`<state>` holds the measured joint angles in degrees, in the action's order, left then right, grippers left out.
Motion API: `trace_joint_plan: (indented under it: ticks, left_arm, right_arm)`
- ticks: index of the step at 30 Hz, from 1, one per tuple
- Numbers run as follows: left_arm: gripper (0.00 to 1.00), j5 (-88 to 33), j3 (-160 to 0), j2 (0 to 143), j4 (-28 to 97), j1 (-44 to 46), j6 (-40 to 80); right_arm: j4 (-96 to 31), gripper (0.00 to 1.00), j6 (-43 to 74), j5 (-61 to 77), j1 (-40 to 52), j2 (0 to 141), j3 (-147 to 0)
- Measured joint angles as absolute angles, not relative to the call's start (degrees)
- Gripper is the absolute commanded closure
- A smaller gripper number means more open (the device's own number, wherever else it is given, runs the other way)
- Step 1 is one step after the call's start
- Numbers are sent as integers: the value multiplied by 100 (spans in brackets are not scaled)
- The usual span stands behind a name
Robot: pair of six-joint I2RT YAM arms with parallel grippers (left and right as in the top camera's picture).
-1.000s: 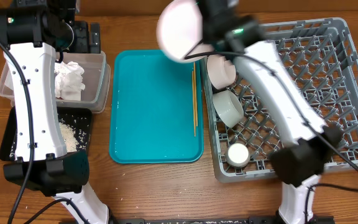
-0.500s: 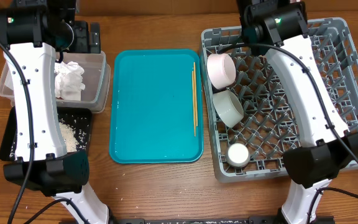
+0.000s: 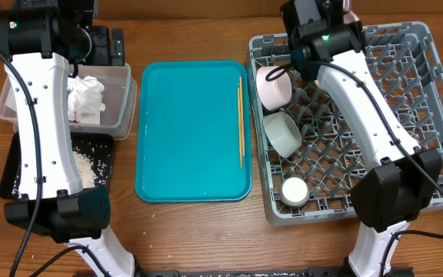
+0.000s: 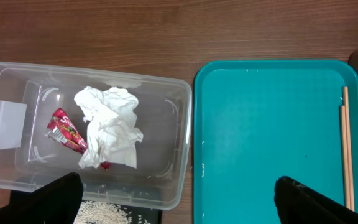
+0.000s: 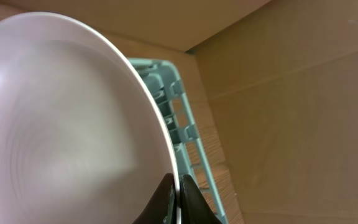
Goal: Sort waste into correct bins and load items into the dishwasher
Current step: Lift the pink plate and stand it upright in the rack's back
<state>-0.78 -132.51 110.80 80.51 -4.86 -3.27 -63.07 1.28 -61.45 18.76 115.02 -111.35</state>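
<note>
The only writing I can find is the white lettering on the red wrapper (image 4: pixel 66 130), too small for me to read. The wrapper lies in the clear tub (image 4: pixel 185 149), touching the crumpled napkin (image 4: pixel 110 134). A white label (image 4: pixel 5 124) at the tub's end looks blank.

My right gripper (image 5: pixel 178 186) is pinching the rim of the plate (image 5: pixel 73 124), fingers pressed together on its edge. The plate stands on edge over the rack (image 5: pixel 179 118). From above, only a pink sliver of it (image 3: pixel 350 15) shows at the rack's (image 3: pixel 406 92) far side. A second ago its whole face hung over the teal tray's (image 3: pixel 191 131) far right corner; since then my right arm has swung across to the rack.

My left gripper (image 4: pixel 178 183) is spread wide over the tub and has not moved.

Nothing else has shifted:
- the chopsticks (image 3: pixel 241 123) lie along the teal tray's right side
- the pinkish bowl (image 3: pixel 274 85), grey bowl (image 3: pixel 281 132) and cup (image 3: pixel 294 191) sit in the rack's left column
- rice (image 3: pixel 83 169) lies in the black tray (image 3: pixel 108 178)
</note>
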Motion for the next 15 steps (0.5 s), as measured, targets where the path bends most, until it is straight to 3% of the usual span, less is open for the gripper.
trace_joint_plan:
  ticks: [7, 9, 10, 13, 15]
  left_arm:
    - [0, -78, -13251, 11080, 8053, -486, -327]
    - [0, -78, -13251, 11080, 8053, -486, -327]
    - [0, -78, -13251, 11080, 8053, -486, -327]
    - [0, -78, -13251, 11080, 8053, -486, -327]
    - [0, -78, -13251, 11080, 8053, -486, -327]
  right_arm:
    - [-6158, 96, 126, -5457, 1879, 11504, -10980]
    - [-6163, 92, 126, -5310, 1876, 11504, -10980]
    - [-6156, 86, 134, -5218, 1879, 11504, -10980]
    - [-6147, 47, 150, -4936, 1879, 11504, -10980]
    - [-6139, 36, 137, -4746, 1879, 11504, -10978]
